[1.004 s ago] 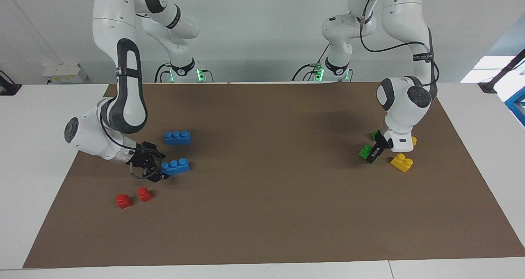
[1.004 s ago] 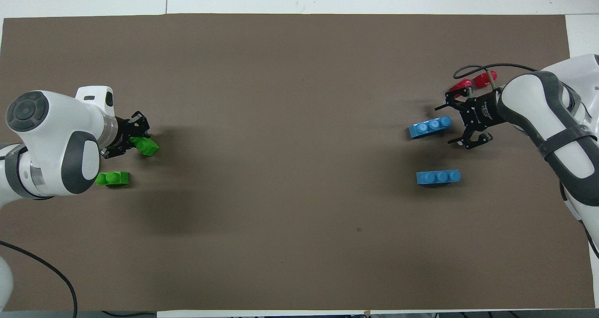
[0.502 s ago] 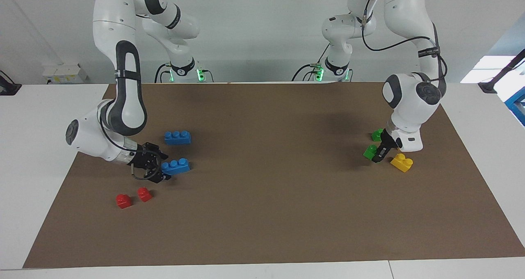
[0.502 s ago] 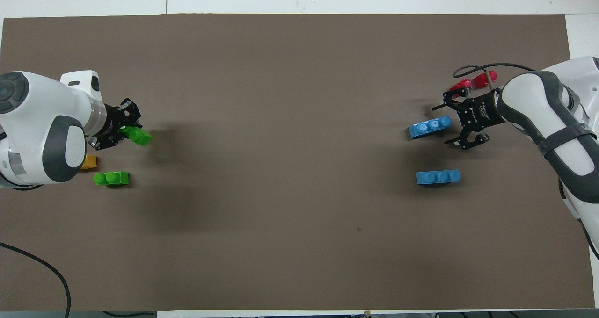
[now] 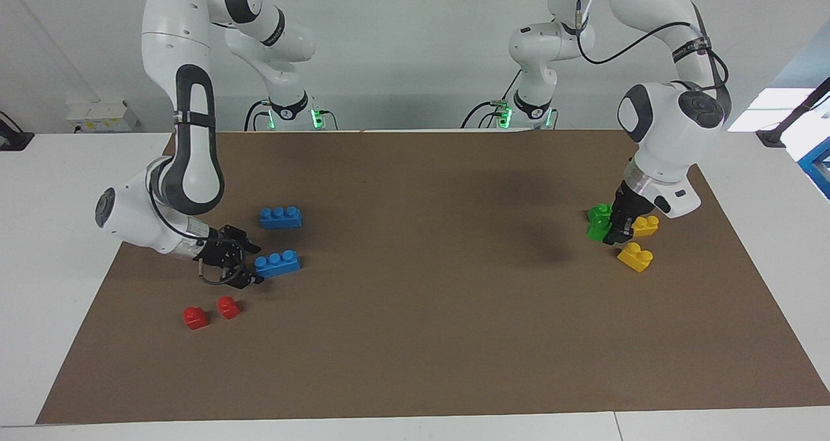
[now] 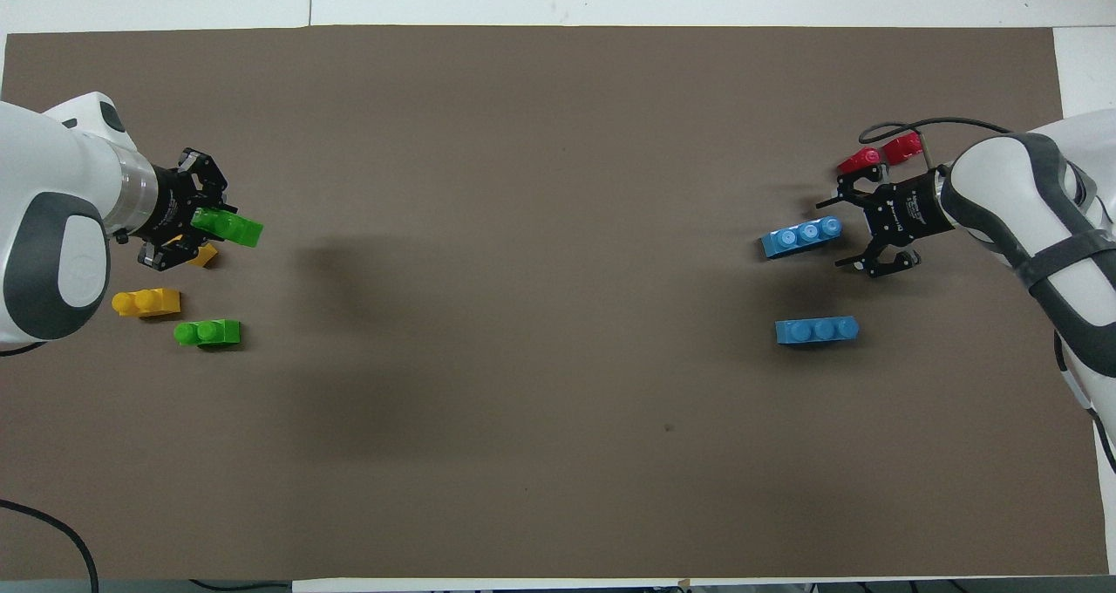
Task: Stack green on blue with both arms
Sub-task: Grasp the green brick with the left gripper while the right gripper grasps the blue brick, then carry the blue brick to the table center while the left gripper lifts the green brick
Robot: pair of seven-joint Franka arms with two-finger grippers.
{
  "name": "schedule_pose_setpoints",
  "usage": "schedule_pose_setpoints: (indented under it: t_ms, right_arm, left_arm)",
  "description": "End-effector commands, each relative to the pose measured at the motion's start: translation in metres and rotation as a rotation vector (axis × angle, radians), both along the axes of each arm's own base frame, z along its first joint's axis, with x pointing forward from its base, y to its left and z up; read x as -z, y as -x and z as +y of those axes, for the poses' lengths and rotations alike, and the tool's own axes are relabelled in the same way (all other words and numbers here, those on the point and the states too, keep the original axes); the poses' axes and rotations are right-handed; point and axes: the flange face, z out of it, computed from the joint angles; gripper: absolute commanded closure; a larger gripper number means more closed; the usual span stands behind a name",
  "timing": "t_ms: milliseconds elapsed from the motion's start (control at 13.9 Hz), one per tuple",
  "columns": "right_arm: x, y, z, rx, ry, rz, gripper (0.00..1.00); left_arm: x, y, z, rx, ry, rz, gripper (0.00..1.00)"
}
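Observation:
My left gripper [image 5: 610, 233] is shut on a green brick [image 5: 596, 231] and holds it well above the mat, at the left arm's end; it also shows in the overhead view [image 6: 209, 228] with that green brick [image 6: 230, 228]. The second green brick [image 6: 207, 333] lies on the mat nearer to the robots. My right gripper [image 5: 257, 264] is low and open, with its jaws spread around the end of a blue brick [image 5: 279, 262], seen from overhead too [image 6: 800, 236]. The other blue brick [image 6: 817, 330] lies nearer to the robots.
Two yellow bricks [image 6: 146, 302] [image 6: 204, 256] lie under and beside the left gripper. Two small red bricks [image 5: 194, 317] [image 5: 227, 307] lie on the brown mat [image 5: 415, 337] farther from the robots than the right gripper.
My left gripper has lifted the green brick off the mat and drawn it toward the left arm's end, uncovering the yellow bricks. The right gripper stays open at the blue brick, hardly moved.

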Motion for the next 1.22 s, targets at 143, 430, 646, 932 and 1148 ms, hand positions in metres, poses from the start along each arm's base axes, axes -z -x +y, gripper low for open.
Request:
schedule_pose_setpoints:
  t_ms: [143,430,646,932,1148]
  right_arm:
    - [0.004,0.003,-0.01,-0.018,-0.032,-0.039,0.44]
    - [0.002,0.007,-0.011,-0.13,-0.071,-0.063,1.0]
    - [-0.01,0.004,0.002,-0.145,-0.076,-0.069,1.0]
    - [-0.035,-0.001,0.033,-0.057,-0.087,-0.012,1.0]
    - [-0.065,-0.004,0.09,0.053,-0.089,0.053,1.0]
  left_arm:
    - [-0.034,0.018,-0.028,-0.121,-0.007,0.003,1.0]
    - [-0.043,0.026,-0.033,-0.119,-0.012,0.012,1.0]
    - [-0.043,0.025,-0.031,-0.12,-0.011,0.009,1.0]
    - [-0.046,0.025,-0.033,-0.134,-0.006,0.002,1.0]
    - [-0.049,0.025,-0.034,-0.142,0.004,0.001,1.0]
